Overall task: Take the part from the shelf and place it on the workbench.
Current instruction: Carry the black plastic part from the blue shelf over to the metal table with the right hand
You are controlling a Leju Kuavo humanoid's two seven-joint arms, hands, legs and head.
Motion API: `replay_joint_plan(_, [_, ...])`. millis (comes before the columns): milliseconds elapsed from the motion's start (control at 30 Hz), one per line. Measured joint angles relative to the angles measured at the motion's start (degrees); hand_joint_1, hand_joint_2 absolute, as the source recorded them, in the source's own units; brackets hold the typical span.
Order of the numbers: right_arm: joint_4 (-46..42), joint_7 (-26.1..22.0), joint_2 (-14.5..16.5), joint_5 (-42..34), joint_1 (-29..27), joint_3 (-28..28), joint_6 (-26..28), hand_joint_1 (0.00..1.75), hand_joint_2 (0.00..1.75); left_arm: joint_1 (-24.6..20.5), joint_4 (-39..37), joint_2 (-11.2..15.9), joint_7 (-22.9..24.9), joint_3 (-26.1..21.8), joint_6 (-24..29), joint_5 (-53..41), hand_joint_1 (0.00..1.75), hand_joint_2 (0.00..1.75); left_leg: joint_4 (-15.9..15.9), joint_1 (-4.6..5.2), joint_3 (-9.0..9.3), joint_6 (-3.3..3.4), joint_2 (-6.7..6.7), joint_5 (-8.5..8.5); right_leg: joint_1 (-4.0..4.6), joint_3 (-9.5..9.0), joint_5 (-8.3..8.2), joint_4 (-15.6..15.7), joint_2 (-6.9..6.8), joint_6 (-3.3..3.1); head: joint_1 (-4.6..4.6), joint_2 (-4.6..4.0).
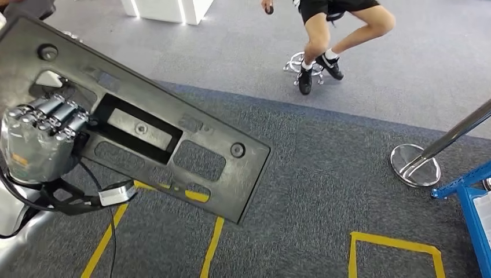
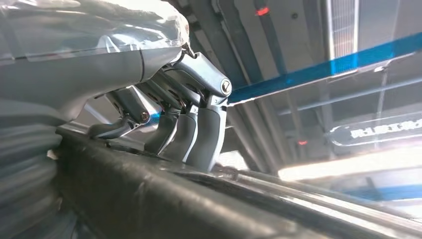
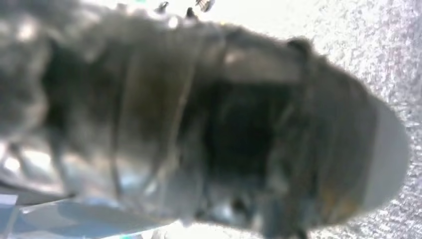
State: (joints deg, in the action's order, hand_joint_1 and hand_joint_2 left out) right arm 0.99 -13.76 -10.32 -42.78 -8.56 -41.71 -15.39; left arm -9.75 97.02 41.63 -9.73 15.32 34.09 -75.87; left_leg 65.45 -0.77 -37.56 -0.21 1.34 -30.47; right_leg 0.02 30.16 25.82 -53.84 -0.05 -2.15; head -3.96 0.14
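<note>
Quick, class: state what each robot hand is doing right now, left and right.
Left hand: grips the black plastic part, fingers hooked over its edge.
Right hand: too blurred and close to tell.

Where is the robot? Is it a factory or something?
Probably a workshop or robot test hall: grey carpet marked with yellow floor tape, a blue metal frame, a chrome barrier post, and the left hand holding a black plastic part.

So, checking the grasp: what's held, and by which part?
The left hand holds the black part by an edge near one end.
</note>
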Motion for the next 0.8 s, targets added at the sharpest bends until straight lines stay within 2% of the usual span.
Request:
replay_joint_plan(33, [-0.01,0.02,0.12,0.08,0.00,0.00,0.00,0.00,0.00,0.22,0.00,-0.01,0.01,0.00,0.08,0.05,1.75,1.75,3.36,-0.25,-1.86,-0.40,-0.42,-1.05,-0.06,-0.17,0.22,-0.02,-0.91,0.08,-0.03,0.00])
replay_joint_plan(67, [-0.01,0.05,0.21,0.13,0.01,0.00,0.01,0.00,0.00,0.44,0.00,-0.02,0.01,0.01,0.10,0.09,1.75,1.75,5.37,-0.54,-3.11,-0.78,-0.62,-1.19,-0.15,-0.33,0.51,-0.13,-1.75,0.22,-0.03,-0.01])
replay_joint_plan(100, [-0.01,0.05,0.29,0.16,0.04,0.00,0.01,0.00,0.00,0.59,0.00,-0.04,0.01,0.00,0.10,0.11,1.75,1.75,5.26,-0.86,-3.30,-1.16,-0.84,-0.21,-0.28,-0.52,0.89,-0.32,-2.56,0.45,-0.04,-0.01])
replay_joint_plan(133, [-0.01,0.05,0.35,0.17,0.06,0.00,0.01,0.00,0.00,0.65,0.00,-0.06,0.03,0.00,0.10,0.11,1.75,1.75,3.06,-1.16,-2.39,-1.54,-1.25,1.67,-0.45,-0.76,1.35,-0.63,-3.33,0.77,-0.04,-0.01])
replay_joint_plan(167, [-0.01,0.05,0.38,0.19,0.08,0.01,0.02,0.00,0.00,0.66,0.00,-0.10,0.07,0.00,0.10,0.11,1.75,1.75,-0.54,-1.40,-0.80,-2.00,-2.23,3.70,-0.60,-0.99,1.93,-1.08,-4.04,1.19,-0.04,-0.01])
replay_joint_plan(200, [0.04,0.05,0.31,0.20,0.11,0.01,0.03,0.00,0.00,0.63,-0.01,-0.26,0.11,0.00,0.09,0.10,1.75,1.75,-3.69,-1.23,0.76,-2.34,-3.75,5.04,-0.62,-1.12,2.53,-1.57,-4.66,1.68,-0.14,-0.01])
replay_joint_plan(233, [0.09,0.05,0.28,0.21,0.11,0.02,0.02,0.00,0.00,0.61,-0.01,-0.44,0.17,0.01,0.09,0.10,1.75,1.75,-5.95,-1.05,1.83,-2.20,-4.88,5.71,-0.55,-1.17,3.05,-2.15,-5.23,2.16,-0.22,0.00])
replay_joint_plan(267, [0.13,0.04,0.25,0.22,0.11,0.04,0.03,0.00,0.00,0.63,-0.02,-0.65,0.23,0.01,0.08,0.08,1.75,1.75,-6.91,-0.78,2.24,-1.82,-5.65,5.64,-0.40,-1.22,3.46,-2.59,-5.74,2.56,-0.29,0.01])
replay_joint_plan(300, [0.16,0.04,0.23,0.24,0.15,0.06,0.06,0.00,0.00,0.63,-0.02,-0.85,0.29,0.01,0.05,0.01,1.75,1.75,-6.74,-0.47,2.18,-1.17,-5.65,5.29,-0.25,-1.26,3.67,-2.82,-6.27,2.83,-0.37,0.01])
replay_joint_plan(333, [0.15,0.04,0.30,0.25,0.20,0.09,0.05,0.00,0.00,0.58,-0.02,-0.92,0.35,0.01,0.02,-0.08,1.75,1.75,-6.70,-0.46,2.03,-0.46,-4.85,5.20,-0.24,-1.40,3.85,-2.98,-6.90,3.01,-0.34,0.01])
replay_joint_plan(367, [0.12,0.04,0.31,0.25,0.32,0.14,0.05,0.00,0.00,0.52,-0.01,-0.97,0.40,0.00,-0.01,-0.18,1.75,1.75,-6.68,-0.38,2.01,0.05,-4.19,5.16,-0.40,-1.48,4.21,-3.13,-6.86,3.19,-0.32,0.01])
replay_joint_plan(400, [0.09,0.04,0.33,0.26,0.45,0.18,0.04,0.00,0.00,0.32,0.01,-0.99,0.44,-0.01,-0.03,-0.26,1.75,1.75,-6.74,-0.29,2.06,0.50,-3.51,5.17,-0.63,-1.28,4.92,-3.85,-5.95,3.28,-0.32,0.00])
replay_joint_plan(433, [0.04,0.04,0.38,0.26,0.53,0.22,0.01,0.00,0.00,0.08,0.02,-1.03,0.48,-0.01,-0.04,-0.31,1.75,1.75,-6.86,-0.21,2.13,0.93,-2.83,5.20,-0.84,-0.50,6.18,-5.71,-4.46,3.28,-0.30,0.00])
replay_joint_plan(500, [-0.02,0.02,0.52,0.28,0.55,0.28,-0.02,0.00,0.00,-0.25,0.04,-1.21,0.54,-0.02,-0.06,-0.34,1.75,1.75,-6.96,0.12,2.23,1.60,-1.51,5.19,-0.90,3.12,9.58,-12.96,-1.25,2.91,-0.28,-0.01])
replay_joint_plan(533, [-0.03,0.02,0.58,0.32,0.50,0.31,-0.02,0.00,0.00,-0.31,0.04,-1.35,0.57,-0.02,-0.08,-0.44,1.75,1.75,-6.96,0.37,2.25,1.85,-0.76,5.15,-0.68,5.52,10.91,-17.16,-0.62,2.62,-0.27,-0.01])
replay_joint_plan(567, [-0.03,0.03,0.60,0.37,0.46,0.34,-0.01,0.00,0.00,-0.31,0.04,-1.50,0.64,-0.02,-0.12,-0.59,1.75,1.75,-6.96,0.63,2.31,2.03,0.05,5.11,-0.35,7.52,11.27,-20.12,-0.32,2.26,-0.28,-0.01])
replay_joint_plan(600, [-0.03,0.03,0.60,0.42,0.43,0.37,-0.01,0.00,0.00,-0.32,0.04,-1.64,0.74,-0.02,-0.18,-0.80,1.75,1.75,-6.95,0.87,2.43,2.20,0.91,5.05,0.07,8.67,10.49,-21.08,-0.12,1.80,-0.28,-0.01])
replay_joint_plan(633, [-0.03,0.04,0.58,0.52,0.42,0.40,-0.01,0.00,0.00,-0.35,0.04,-1.77,0.86,-0.02,-0.23,-1.08,1.75,1.75,-6.95,1.03,2.60,2.34,1.79,4.99,0.58,8.69,8.55,-19.60,0.20,1.23,-0.29,-0.01])
replay_joint_plan(667, [-0.03,0.03,0.53,0.61,0.40,0.43,-0.01,0.00,0.00,-0.39,0.04,-1.87,0.97,-0.02,-0.28,-1.28,1.75,1.75,-6.95,1.13,2.81,2.45,2.65,4.92,1.13,7.71,5.84,-16.14,0.88,0.57,-0.30,-0.01])
replay_joint_plan(733, [0.05,0.01,0.26,0.82,0.30,0.49,-0.03,0.00,0.00,-0.46,0.04,-2.09,1.15,-0.01,-0.33,-1.55,1.75,1.75,-6.97,1.14,3.06,2.55,4.26,4.84,1.78,5.04,1.81,-8.71,3.61,-0.74,-0.34,-0.01])
replay_joint_plan(767, [0.10,-0.01,0.10,0.91,0.20,0.54,-0.04,0.00,0.00,-0.48,0.04,-2.20,1.21,-0.01,-0.34,-1.59,1.75,1.75,-7.01,1.02,3.06,2.48,5.02,4.87,1.96,4.12,1.00,-6.49,4.59,-1.15,-0.34,-0.01])
replay_joint_plan(800, [0.15,-0.03,-0.03,0.98,0.14,0.62,-0.03,0.00,0.00,-0.47,0.04,-2.28,1.26,0.00,-0.37,-1.62,1.75,1.75,-7.11,0.86,3.00,2.31,5.80,4.96,1.96,3.63,0.96,-5.51,5.00,-1.40,-0.34,0.00])
